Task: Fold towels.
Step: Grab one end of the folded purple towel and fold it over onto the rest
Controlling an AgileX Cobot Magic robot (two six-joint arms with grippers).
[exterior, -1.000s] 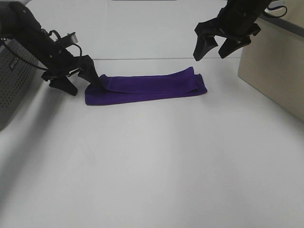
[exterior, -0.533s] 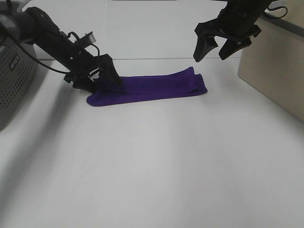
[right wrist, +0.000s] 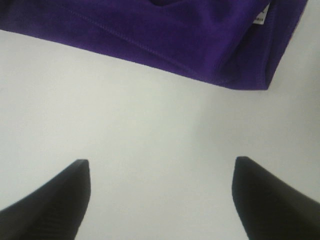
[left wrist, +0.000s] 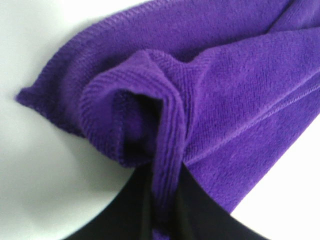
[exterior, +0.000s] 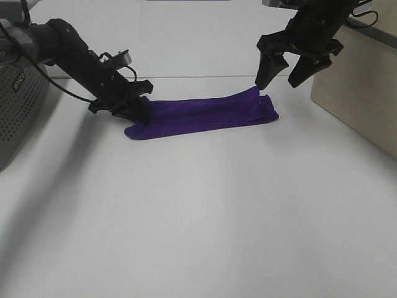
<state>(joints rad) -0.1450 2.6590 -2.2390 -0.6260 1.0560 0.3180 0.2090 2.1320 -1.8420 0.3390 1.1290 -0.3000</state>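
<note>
Overview from exterior high camera: purple towel [exterior: 201, 115] folded lengthwise into a long strip, flat on white counter [exterior: 205, 217], in the far half, running left to right. Left end effector [exterior: 139, 108] low at the strip's left end, pinched narrow on cloth bunched there. Right end effector [exterior: 276, 82] above the strip's right end, jaws spread wide, gripping nothing. Cannot tell whether its nearer fingertip touches the raised right corner. Grey perforated box [exterior: 18, 105] at left edge of view and beige panel [exterior: 360, 93] at right edge, both apart from the towel.

Left wrist camera: purple towel [left wrist: 225, 85] filling most of the view, one corner gathered into a ridged fold. Left end effector [left wrist: 162, 205] closed on that fold, with cloth squeezed between the black fingers [left wrist: 200, 215]. Bare counter [left wrist: 50, 190] beside the hem.

Right wrist camera: right end effector [right wrist: 161, 165] wide apart, both black fingertips over bare counter [right wrist: 150, 115]. Purple towel [right wrist: 175, 35] ahead of the tips, clear of both. Stitched hem along the near edge, small white label [right wrist: 263, 14] at the folded end.
</note>
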